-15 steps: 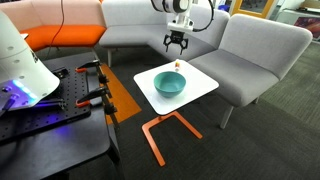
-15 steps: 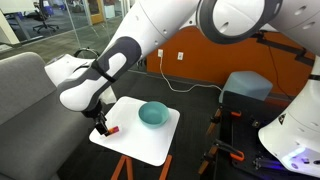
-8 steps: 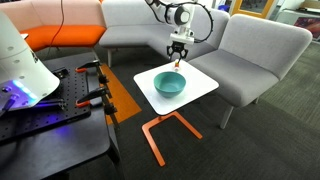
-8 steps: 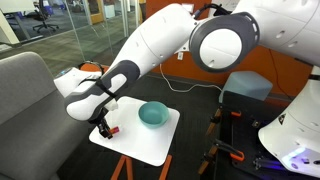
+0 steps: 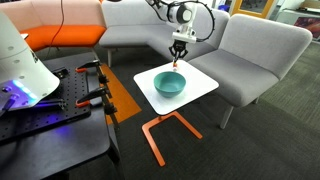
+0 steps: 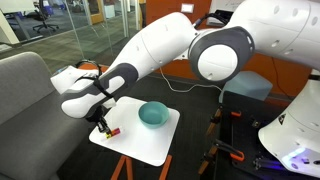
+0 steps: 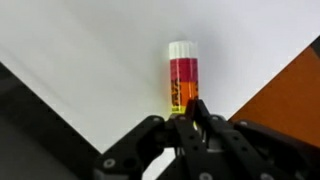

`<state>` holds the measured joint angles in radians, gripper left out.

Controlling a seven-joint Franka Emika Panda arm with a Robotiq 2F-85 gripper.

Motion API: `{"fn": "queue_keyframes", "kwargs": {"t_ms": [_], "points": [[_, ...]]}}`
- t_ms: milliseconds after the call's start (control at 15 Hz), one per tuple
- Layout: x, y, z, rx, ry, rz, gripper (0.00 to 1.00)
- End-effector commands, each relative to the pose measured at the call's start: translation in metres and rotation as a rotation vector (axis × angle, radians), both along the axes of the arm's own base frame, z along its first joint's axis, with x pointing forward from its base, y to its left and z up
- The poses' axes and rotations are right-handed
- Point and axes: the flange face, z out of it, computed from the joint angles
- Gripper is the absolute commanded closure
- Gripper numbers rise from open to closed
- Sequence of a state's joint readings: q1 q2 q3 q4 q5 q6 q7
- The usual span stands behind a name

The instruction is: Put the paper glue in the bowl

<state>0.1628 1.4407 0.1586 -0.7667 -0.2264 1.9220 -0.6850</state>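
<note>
The paper glue (image 7: 182, 75), a small stick with a white cap and a red and yellow body, lies on the white square table (image 7: 80, 70). My gripper (image 7: 188, 112) is down on it, and its black fingers are nearly shut over the stick's lower end. In the exterior views the gripper (image 5: 177, 62) (image 6: 103, 126) sits at a table corner near the sofa. There the glue shows as a small red and yellow stick by the fingertips. The teal-green bowl (image 5: 168, 92) (image 6: 150, 122) stands upright in the middle of the table, a short way from the gripper.
Grey sofa seats (image 5: 250, 50) wrap around the table's far sides. The table (image 5: 205, 85) stands on orange legs (image 5: 160, 128). A black bench with clamps (image 5: 60, 110) and a white robot base (image 5: 20, 60) stand nearby. Carpet lies all around.
The gripper came down onto the table corner over the glue, and its jaws went from wide open to nearly shut over the stick. The bowl has not moved.
</note>
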Motion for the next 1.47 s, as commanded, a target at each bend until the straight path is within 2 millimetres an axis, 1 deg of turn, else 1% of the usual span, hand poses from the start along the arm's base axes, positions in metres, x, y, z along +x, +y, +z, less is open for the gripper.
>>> {"fn": "queue_keyframes", "kwargs": {"t_ms": [0, 133, 200, 333, 533, 600, 667, 733, 800, 933, 1000, 1133, 1267, 1400], "points": [[0.006, 0.006, 0.006, 0.023, -0.004, 0.023, 0.69], [0.006, 0.009, 0.008, 0.028, -0.004, 0.024, 0.56], [0.006, 0.01, 0.007, 0.032, -0.002, 0.022, 0.47], [0.004, 0.01, 0.003, 0.033, 0.004, 0.019, 0.33], [0.0, 0.008, 0.0, 0.034, 0.02, 0.017, 0.1], [0.0, 0.007, -0.001, 0.032, 0.021, 0.017, 0.05], [0.0, 0.006, -0.001, 0.031, 0.018, 0.018, 0.17], [0.0, 0.005, -0.001, 0.029, 0.015, 0.022, 0.4], [0.001, 0.005, -0.001, 0.03, 0.016, 0.025, 0.41], [-0.001, 0.003, -0.004, 0.03, 0.026, 0.035, 0.55], [-0.002, 0.003, -0.006, 0.032, 0.03, 0.036, 0.65], [-0.005, 0.003, -0.011, 0.033, 0.039, 0.044, 0.8], [-0.008, 0.002, -0.015, 0.028, 0.048, 0.042, 0.93], [-0.009, 0.002, -0.016, 0.027, 0.051, 0.039, 0.92]]}}
